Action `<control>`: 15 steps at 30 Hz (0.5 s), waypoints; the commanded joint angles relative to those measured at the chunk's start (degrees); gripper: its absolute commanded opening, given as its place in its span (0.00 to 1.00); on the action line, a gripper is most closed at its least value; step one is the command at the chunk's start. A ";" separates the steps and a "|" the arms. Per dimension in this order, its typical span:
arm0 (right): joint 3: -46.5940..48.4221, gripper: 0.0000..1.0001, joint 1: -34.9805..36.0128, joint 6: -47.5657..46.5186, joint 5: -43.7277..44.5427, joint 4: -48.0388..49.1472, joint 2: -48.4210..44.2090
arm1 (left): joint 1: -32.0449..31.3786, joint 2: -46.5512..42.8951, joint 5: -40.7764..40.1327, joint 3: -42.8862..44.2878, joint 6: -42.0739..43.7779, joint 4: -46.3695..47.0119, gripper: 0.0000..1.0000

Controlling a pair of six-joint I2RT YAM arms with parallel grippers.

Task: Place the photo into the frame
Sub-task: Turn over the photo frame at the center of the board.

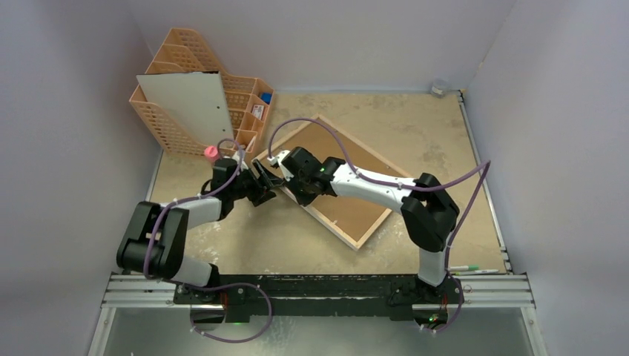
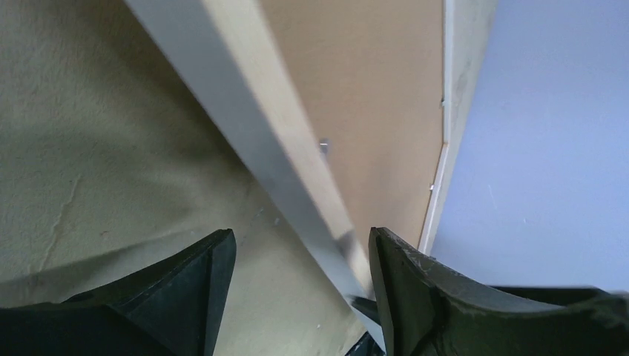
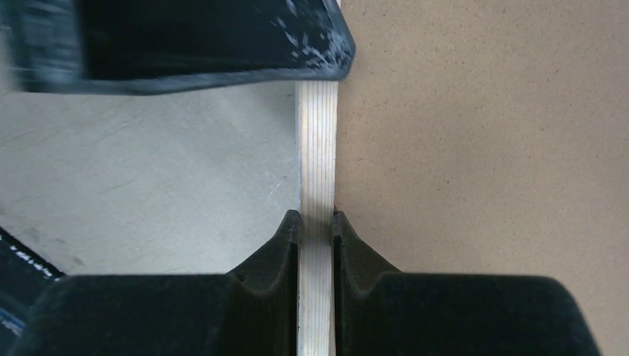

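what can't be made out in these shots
- photo: top view, only its white back shows; the printed side is turned away.
- frame: its front lies face down in every view.
- left pincer: left wrist view, contact with the frame's edge is unclear.
- items in the organiser: top view, too small.

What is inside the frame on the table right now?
A brown fibreboard sheet fills the back of the frame, sitting inside its wooden rim. Anything lying beneath that sheet is covered and cannot be seen.
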 commanded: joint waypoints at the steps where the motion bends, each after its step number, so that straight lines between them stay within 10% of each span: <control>1: 3.57 0.07 0.05 1.35 -2.12 1.19 -3.94 | -1.68 4.20 1.36 1.46 -4.35 9.02 0.67; 15: 1.82 0.10 0.09 3.16 -2.42 3.64 -6.30 | -4.23 10.66 0.06 -0.20 -19.07 26.56 0.29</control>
